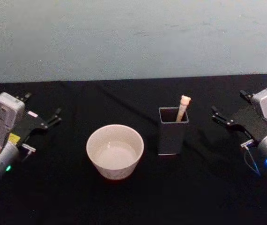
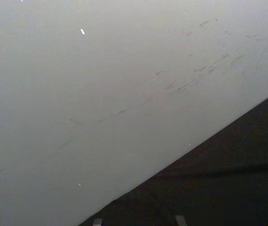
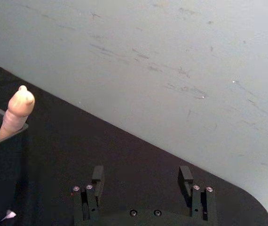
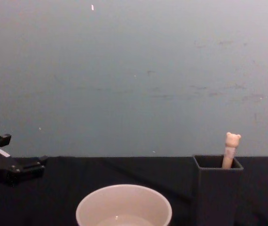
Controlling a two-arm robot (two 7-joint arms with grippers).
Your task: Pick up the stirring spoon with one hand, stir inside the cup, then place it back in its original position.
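The place looks like a robot test bench in a lab rather than a home or a kitchen. A table [image 1: 133, 206] draped in plain black cloth stands against a bare, pale grey-blue wall [image 1: 133, 37] marked with scuffs and scratches. The left gripper [image 1: 42, 107] and the right gripper [image 1: 229, 104] rest at either side of the cloth. Between them stand staged props: a cup [image 1: 114, 151] and a dark square holder [image 1: 173, 133] with a spoon [image 1: 184, 105].

The black table [image 1: 208, 187] holds two things. The round cream cup [image 1: 117, 169] sits near the middle. The dark square holder [image 1: 171, 138] stands near it, not touching.
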